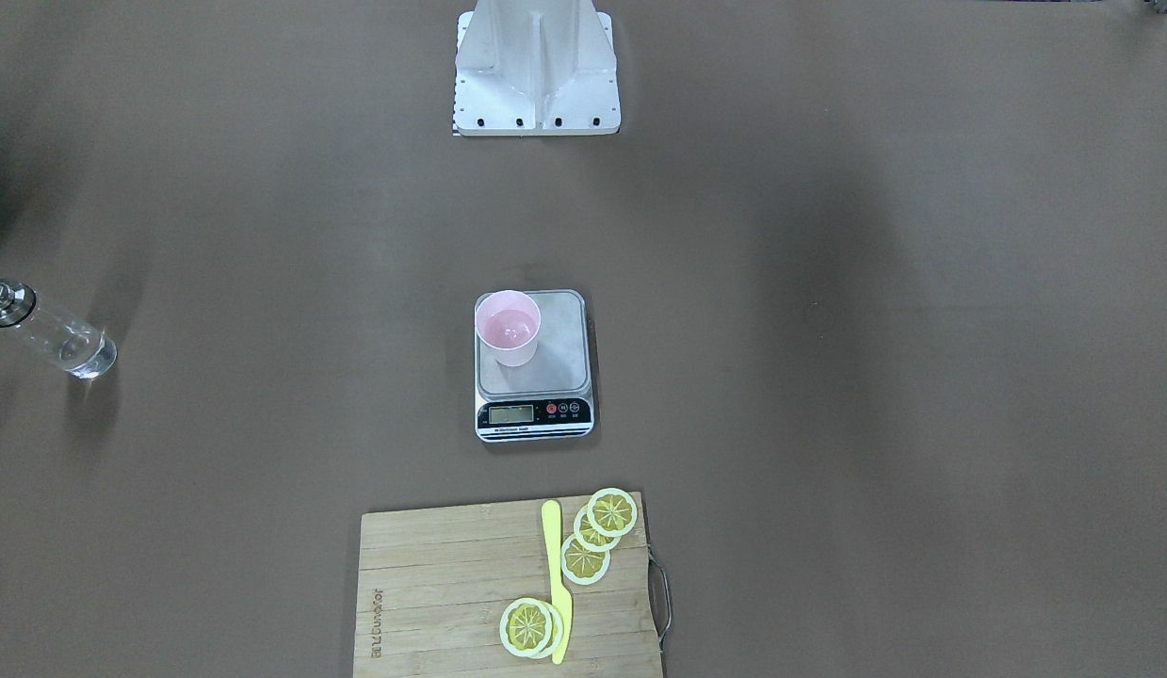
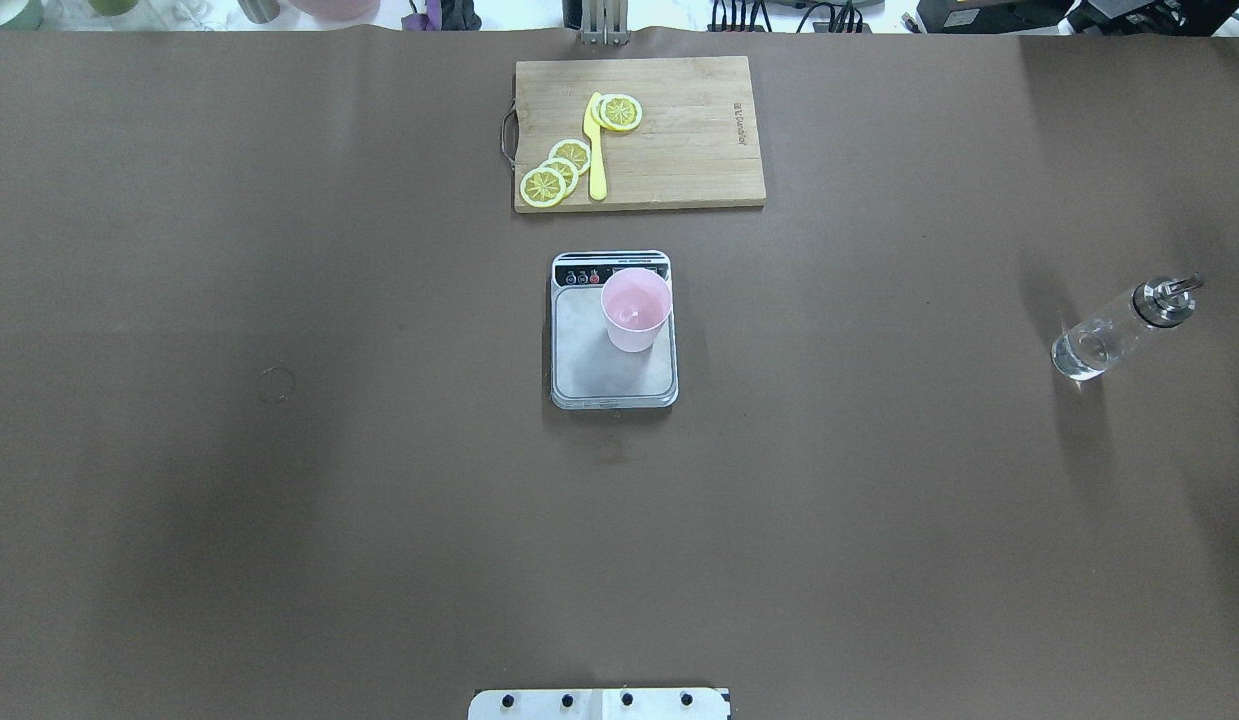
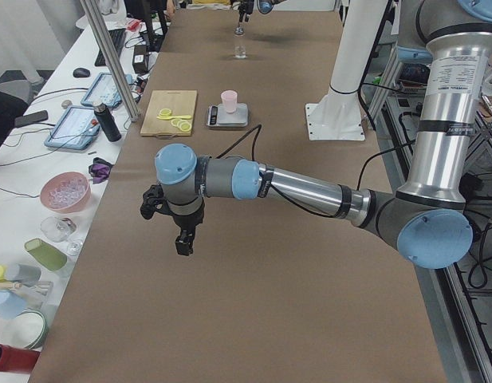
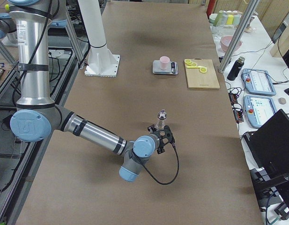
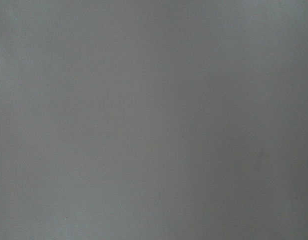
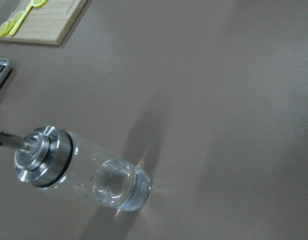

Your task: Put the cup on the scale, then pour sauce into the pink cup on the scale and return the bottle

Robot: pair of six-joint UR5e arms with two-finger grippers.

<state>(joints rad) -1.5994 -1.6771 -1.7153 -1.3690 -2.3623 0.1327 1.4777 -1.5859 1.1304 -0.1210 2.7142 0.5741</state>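
The pale pink cup (image 1: 510,330) stands upright on the silver-grey scale (image 1: 555,377), toward the platform's side; it also shows in the overhead view (image 2: 635,310) on the scale (image 2: 604,375). The clear glass bottle (image 2: 1119,330) with metal spout stands alone on the table at the robot's right, seen from above in the right wrist view (image 6: 84,172). No fingers touch it. The right gripper (image 4: 162,133) hovers just on the near side of the bottle (image 4: 161,118). The left gripper (image 3: 167,227) hangs over bare table far from the scale (image 3: 222,120). The right one is open; I cannot tell whether the left one is open or shut.
A wooden cutting board (image 2: 679,150) with lemon slices (image 2: 554,178) and a yellow knife (image 2: 595,150) lies beyond the scale. The robot's white base (image 1: 536,75) stands at the table's near edge. Benches with tablets and cups run along the far side (image 3: 78,120).
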